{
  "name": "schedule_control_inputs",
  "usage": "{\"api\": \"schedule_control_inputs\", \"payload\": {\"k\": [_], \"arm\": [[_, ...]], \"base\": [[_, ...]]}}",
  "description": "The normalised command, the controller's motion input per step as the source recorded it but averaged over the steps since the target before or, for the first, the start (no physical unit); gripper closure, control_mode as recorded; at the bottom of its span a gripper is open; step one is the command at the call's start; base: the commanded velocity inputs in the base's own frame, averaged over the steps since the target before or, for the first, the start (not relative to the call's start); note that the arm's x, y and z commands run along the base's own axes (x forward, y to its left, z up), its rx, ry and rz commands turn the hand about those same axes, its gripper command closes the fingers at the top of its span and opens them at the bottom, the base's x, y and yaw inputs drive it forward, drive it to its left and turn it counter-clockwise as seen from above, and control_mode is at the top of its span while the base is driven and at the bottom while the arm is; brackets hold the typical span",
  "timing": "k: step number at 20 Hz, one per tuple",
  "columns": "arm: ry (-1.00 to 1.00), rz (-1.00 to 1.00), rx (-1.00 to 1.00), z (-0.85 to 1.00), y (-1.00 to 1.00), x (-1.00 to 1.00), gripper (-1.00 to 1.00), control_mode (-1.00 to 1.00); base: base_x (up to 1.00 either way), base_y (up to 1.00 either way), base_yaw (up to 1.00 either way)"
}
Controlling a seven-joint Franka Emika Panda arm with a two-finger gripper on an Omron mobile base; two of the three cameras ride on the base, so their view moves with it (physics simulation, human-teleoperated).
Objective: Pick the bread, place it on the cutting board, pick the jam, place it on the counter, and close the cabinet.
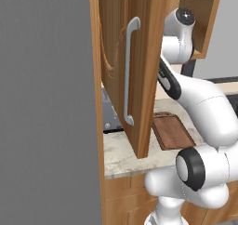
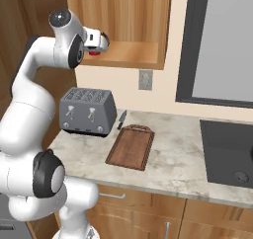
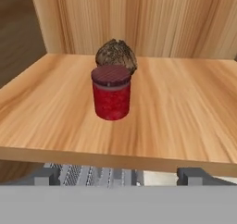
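Looking into the open cabinet (image 2: 118,50), you see the jam (image 3: 111,92) upright on its wooden shelf, the bread (image 3: 116,55) just behind it. The tool (image 2: 101,43), jaws apart and empty, faces them. Below, the cutting board (image 2: 131,146) lies bare on the marbled table (image 2: 183,164) beside a toaster (image 2: 88,111).

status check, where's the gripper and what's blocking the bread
Gripper open, empty, at cabinet shelf edge. Bread at the back of the shelf, untouched. Jam stands directly in front of it, in the way. Cutting board bare on counter.
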Motion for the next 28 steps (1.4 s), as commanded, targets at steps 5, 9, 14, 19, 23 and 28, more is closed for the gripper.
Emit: {"api": "schedule_control_inputs", "payload": {"k": [5, 9, 14, 19, 23, 28], "arm": [[-0.06, 0.0, 0.0, -0.03, 0.06, 0.3, -1.0, -1.0], [0.0, 0.0, 0.0, 0.01, 0.07, 0.38, -1.0, -1.0], [0.0, 0.0, 0.0, 0.0, 0.05, 0.43, -1.0, -1.0], [0.0, 0.0, 0.0, 0.0, 0.01, 0.31, -1.0, -1.0], [0.0, 0.0, 0.0, 0.0, 0.0, 0.23, -1.0, -1.0], [0.0, 0.0, 0.0, 0.0, 0.02, 0.11, -1.0, -1.0]], "base": [[0.0, 0.0, 0.0], [0.0, 0.0, 0.0], [0.0, 0.0, 0.0], [0.0, 0.0, 0.0], [0.0, 0.0, 0.0], [0.0, 0.0, 0.0]]}}
